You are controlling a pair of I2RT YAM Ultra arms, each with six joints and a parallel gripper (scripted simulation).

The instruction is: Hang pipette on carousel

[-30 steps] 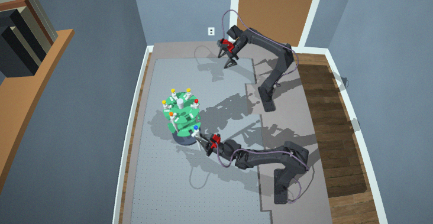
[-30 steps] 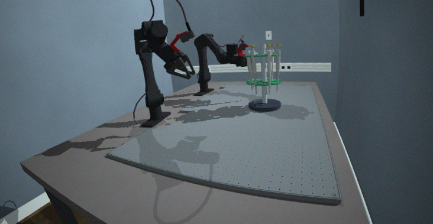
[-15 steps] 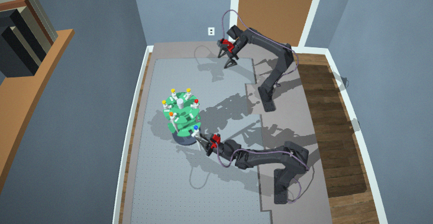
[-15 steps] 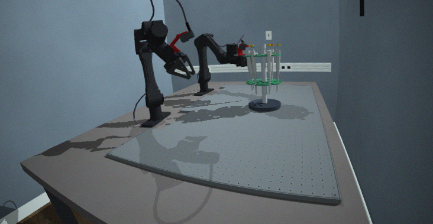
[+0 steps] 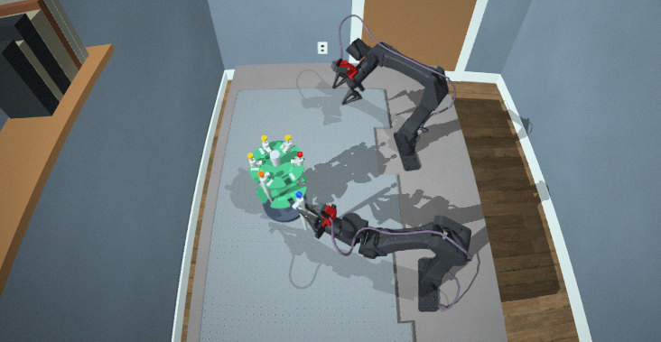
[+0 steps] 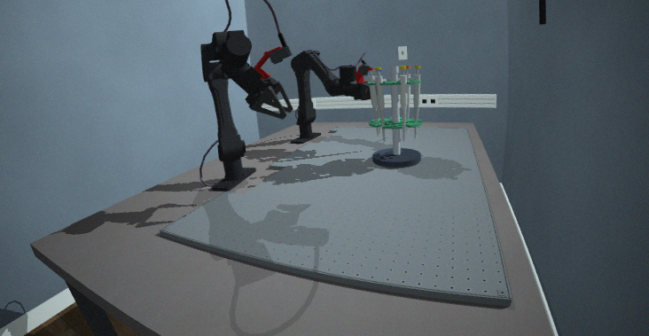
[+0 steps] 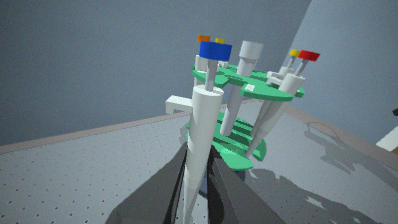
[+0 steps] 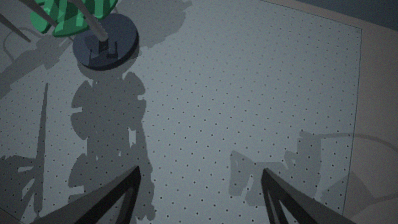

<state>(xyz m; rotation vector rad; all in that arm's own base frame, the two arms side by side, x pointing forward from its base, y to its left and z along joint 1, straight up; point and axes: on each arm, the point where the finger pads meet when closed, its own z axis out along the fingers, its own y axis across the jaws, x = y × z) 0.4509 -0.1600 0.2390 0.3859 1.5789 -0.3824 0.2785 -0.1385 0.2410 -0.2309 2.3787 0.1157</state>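
A white hand pipette with a blue button [image 5: 298, 195] [image 7: 204, 117] stands nearly upright, slightly tilted, in my left gripper [image 5: 302, 208] [image 7: 198, 147], which is shut on its body. Its finger hook [image 7: 178, 104] points left in the left wrist view. The volume print cannot be read. The carousel [image 5: 277, 170] [image 6: 396, 153] [image 7: 272, 92] [image 8: 120, 40] stands just beyond it, with green upper and lower plates; the pipette is at its near edge, outside the plates as far as I can see. My right gripper [image 5: 338, 95] [image 6: 287, 113] [image 8: 200, 173] is open and empty, away from the carousel.
Several other pipettes hang around the carousel: yellow-buttoned ones, an orange-buttoned one [image 5: 261, 174] and a red-buttoned one [image 5: 299, 154] [image 7: 309, 56]. A central post [image 5: 274, 157] [image 7: 248, 59] rises between them. A perforated grey board [image 5: 258, 265] [image 6: 399, 233] lies under the carousel.
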